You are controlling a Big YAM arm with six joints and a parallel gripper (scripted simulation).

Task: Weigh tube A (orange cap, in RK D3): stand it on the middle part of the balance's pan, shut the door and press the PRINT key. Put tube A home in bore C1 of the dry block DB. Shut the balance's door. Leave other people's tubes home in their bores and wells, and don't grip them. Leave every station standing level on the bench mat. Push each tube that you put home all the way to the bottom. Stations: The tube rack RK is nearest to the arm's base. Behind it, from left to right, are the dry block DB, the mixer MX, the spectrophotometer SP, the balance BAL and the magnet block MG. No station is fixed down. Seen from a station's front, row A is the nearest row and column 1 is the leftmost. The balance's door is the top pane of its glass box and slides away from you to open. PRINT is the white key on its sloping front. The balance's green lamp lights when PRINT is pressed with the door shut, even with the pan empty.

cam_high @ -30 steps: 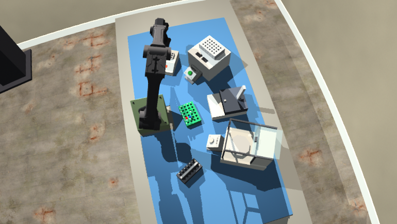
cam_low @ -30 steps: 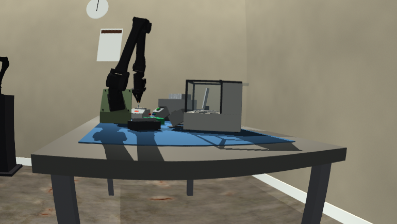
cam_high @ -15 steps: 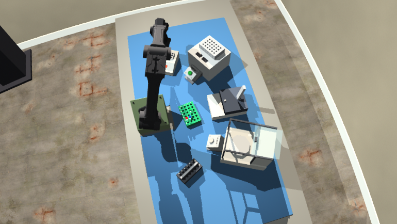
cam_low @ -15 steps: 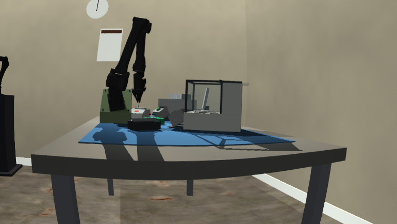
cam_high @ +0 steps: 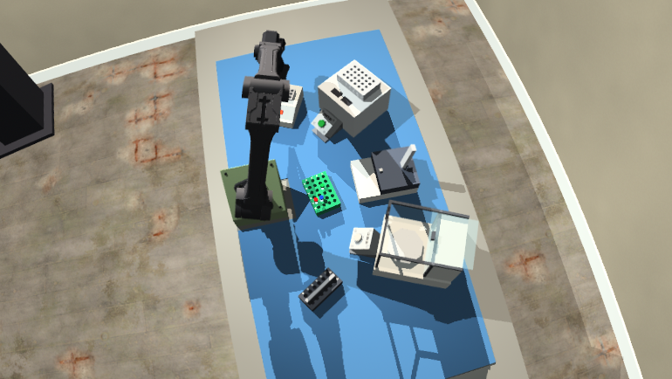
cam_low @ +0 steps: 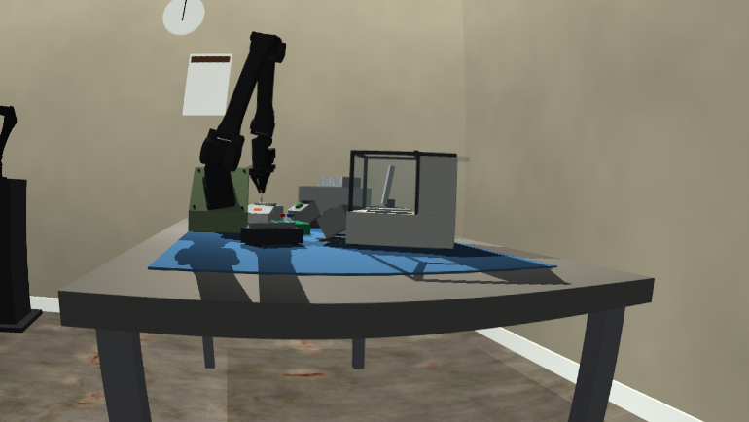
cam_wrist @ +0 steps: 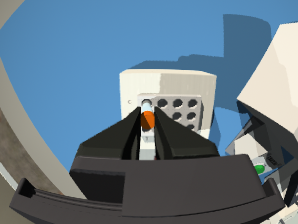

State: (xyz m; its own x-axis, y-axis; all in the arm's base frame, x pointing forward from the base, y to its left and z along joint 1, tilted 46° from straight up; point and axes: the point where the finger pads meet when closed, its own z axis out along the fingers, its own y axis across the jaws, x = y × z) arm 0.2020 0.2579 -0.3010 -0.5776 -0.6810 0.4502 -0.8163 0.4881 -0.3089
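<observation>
Here: fingers (cam_low: 259, 183), narrow, gripping orange-capped tube A (cam_low: 261, 198) (cam_wrist: 147, 119); dry block (cam_high: 291, 115) (cam_low: 268, 213) (cam_wrist: 185, 83), beneath them, the tube's lower end at its far-left bore; balance (cam_high: 409, 279) (cam_low: 398, 230), well apart from them, door (cam_high: 473, 242) (cam_low: 464, 158) open.

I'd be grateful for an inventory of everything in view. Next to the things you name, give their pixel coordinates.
orange-capped tube (cam_low: 261, 199) (cam_wrist: 147, 120): one, over small block
small block (cam_high: 291, 113) (cam_low: 267, 213) (cam_wrist: 140, 82): one, white, below gripper
large box (cam_high: 332, 100) (cam_low: 328, 196) (cam_wrist: 275, 75): one, white-grey, beside small block
green-button panel (cam_high: 323, 127) (cam_low: 310, 210) (cam_wrist: 259, 169): one, grey, beside large box
rack (cam_high: 334, 207) (cam_low: 303, 226): one, green, before base
rack caps: one red (cam_high: 315, 199) (cam_low: 283, 215), one blue (cam_high: 321, 197) (cam_low: 290, 215)
lidded instrument (cam_high: 393, 178) (cam_low: 388, 184): one, dark-white, beyond rack
balance (cam_high: 409, 279) (cam_low: 401, 229): one, beige-grey, beside instrument
knob box (cam_high: 361, 237) (cam_low: 333, 223): one, white, before balance
magnet block (cam_high: 320, 288) (cam_low: 271, 236): one, black, mat
mat (cam_high: 329, 51) (cam_low: 220, 264) (cam_wrist: 75, 50): one, blue, tabletop
table (cam_high: 211, 141) (cam_low: 356, 318) (cam_wrist: 17, 115): one, grey, under mat
pedestal (cam_high: 23, 99) (cam_low: 13, 251): one, black, off table
clock (cam_low: 183, 16), sheet (cam_low: 205, 88): one each, whitish, wall
base (cam_high: 277, 211) (cam_low: 217, 223): one, green, table edge
arm (cam_high: 258, 141) (cam_low: 238, 94): one, black, on base
gripper (cam_low: 261, 192) (cam_wrist: 147, 112): one, black, gripping tube
</observation>
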